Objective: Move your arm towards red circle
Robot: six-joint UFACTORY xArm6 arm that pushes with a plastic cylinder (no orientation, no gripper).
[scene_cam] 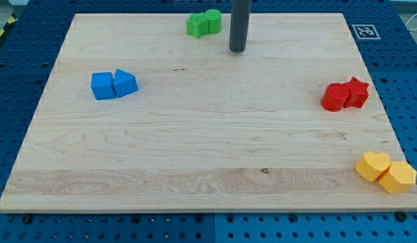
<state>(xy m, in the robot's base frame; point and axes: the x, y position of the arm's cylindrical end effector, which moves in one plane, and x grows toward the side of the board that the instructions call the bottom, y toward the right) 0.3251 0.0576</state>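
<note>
- My tip (237,50) rests on the wooden board (195,148) at the far edge, just right of the green blocks (204,23).
- The red circle (335,96) lies well apart, nearer and to the right, touching a red star (356,92) on its right.
- Round, the circle shows no long axis or heading.
- The rod carries no jaws; nothing is grasped.

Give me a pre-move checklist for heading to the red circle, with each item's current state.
1. My tip in view: ok, near the view's top.
2. Red circle located: ok, at the view's right.
3. Path from tip to red circle clear of blocks: ok.
4. Red star apart from the circle: not ok, they touch.
5. Green blocks clear of my tip: ok, a gap to its left.
6. Tip touching the board: cannot tell.
</note>
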